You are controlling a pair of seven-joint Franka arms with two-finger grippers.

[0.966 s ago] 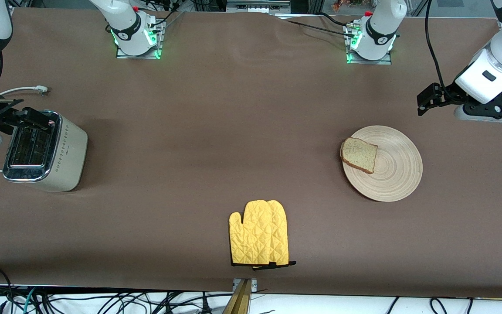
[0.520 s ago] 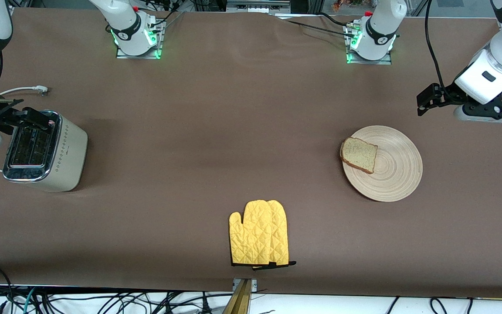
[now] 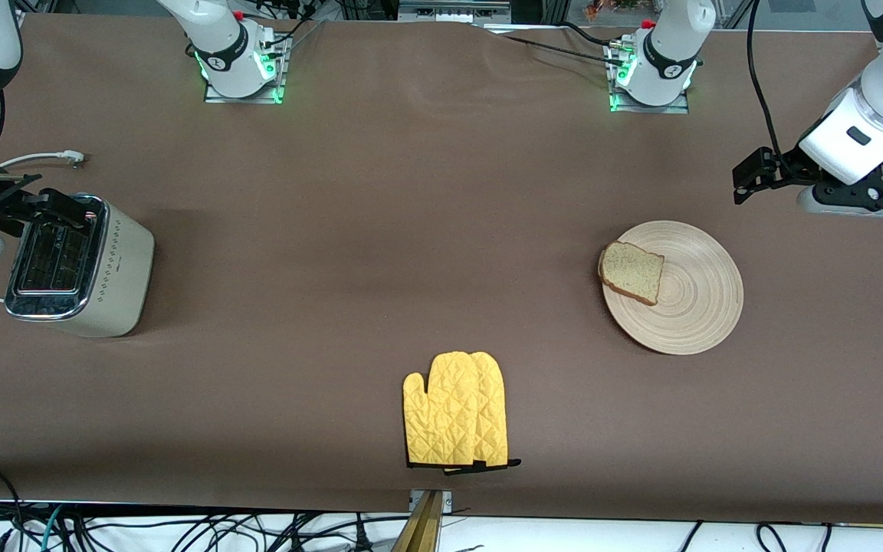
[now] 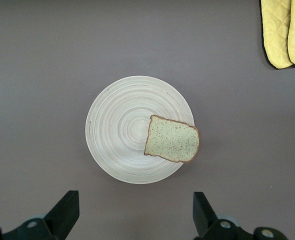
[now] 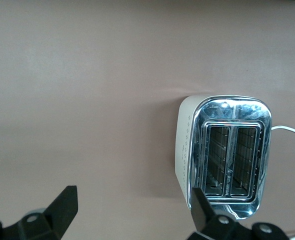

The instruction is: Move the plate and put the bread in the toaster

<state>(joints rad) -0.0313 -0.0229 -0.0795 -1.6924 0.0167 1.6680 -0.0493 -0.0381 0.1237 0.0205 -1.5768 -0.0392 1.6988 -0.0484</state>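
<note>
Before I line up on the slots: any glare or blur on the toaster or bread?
Right wrist view: toaster chrome top glares bright, both slots stay readable. Front view: even light, soft shadow beside the toaster, bread sharp. Left wrist view: bread and plate crisp, no glare.

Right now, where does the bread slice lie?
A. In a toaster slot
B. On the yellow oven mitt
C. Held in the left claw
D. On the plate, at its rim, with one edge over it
D: the bread rests on the plate, overhanging the rim toward the toaster's end.
</note>
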